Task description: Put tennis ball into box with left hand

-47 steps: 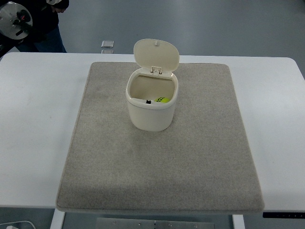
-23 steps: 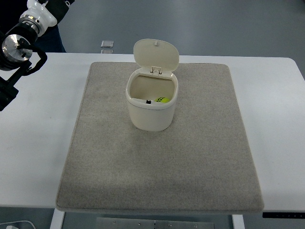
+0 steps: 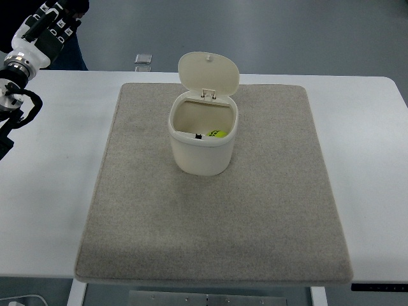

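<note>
A cream box [image 3: 203, 152] stands upright on the grey mat [image 3: 210, 229], a little behind the mat's middle. Its hinged lid [image 3: 209, 75] is tipped open toward the far side. The yellow-green tennis ball [image 3: 219, 134] lies inside the box, at the right of its bottom, partly hidden by the front wall. My left hand [image 3: 11, 111] shows at the top left, beyond the white table's far edge, well away from the box and largely cut off by the picture's edge. Its black forearm [image 3: 39, 35] comes in from the left edge. It holds nothing that I can see.
The white table [image 3: 51, 191] carries the mat, with bare strips on both sides. A small square grey object [image 3: 145, 58] lies on the floor beyond the table's far edge. Dark cloth or a leg [image 3: 67, 57] shows at the top left.
The left arm swung in from the top left corner, then drew back toward the left edge and lower. The box, lid and ball have not moved.
</note>
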{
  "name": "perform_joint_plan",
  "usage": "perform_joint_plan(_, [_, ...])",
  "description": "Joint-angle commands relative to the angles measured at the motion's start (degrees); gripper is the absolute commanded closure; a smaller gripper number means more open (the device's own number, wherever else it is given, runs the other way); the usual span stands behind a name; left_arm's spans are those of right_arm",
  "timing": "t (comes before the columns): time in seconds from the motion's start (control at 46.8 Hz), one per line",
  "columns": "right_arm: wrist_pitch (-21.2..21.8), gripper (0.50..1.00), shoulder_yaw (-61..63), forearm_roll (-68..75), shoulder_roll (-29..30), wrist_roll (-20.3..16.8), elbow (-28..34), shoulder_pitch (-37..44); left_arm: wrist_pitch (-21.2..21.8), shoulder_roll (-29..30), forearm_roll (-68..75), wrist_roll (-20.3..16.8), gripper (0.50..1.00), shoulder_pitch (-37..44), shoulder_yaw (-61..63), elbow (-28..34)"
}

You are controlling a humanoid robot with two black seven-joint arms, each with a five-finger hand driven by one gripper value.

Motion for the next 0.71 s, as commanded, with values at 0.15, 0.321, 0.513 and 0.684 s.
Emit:
perform_joint_plan(0.15, [0.00,0.562,0.00,0.00,0.00,0.00,0.00,0.00,-0.02,-1.38,0.66,0.00,0.553,0.09,0.32,2.50])
perform_joint_plan(0.321, [0.00,0.560,0.00,0.00,0.00,0.00,0.00,0.00,0.33,-4.10,0.83,0.00,0.553,0.27,0.50,3.38])
perform_joint_plan(0.513, [0.00,0.562,0.00,0.00,0.00,0.00,0.00,0.00,0.69,-4.72,0.83,0.00,0.553,0.27,0.50,3.47])
perform_joint_plan(0.684, [0.09,0.562,0.17,0.09,0.00,0.00,0.00,0.00,0.69,-4.72,0.83,0.00,0.553,0.27,0.50,3.47])
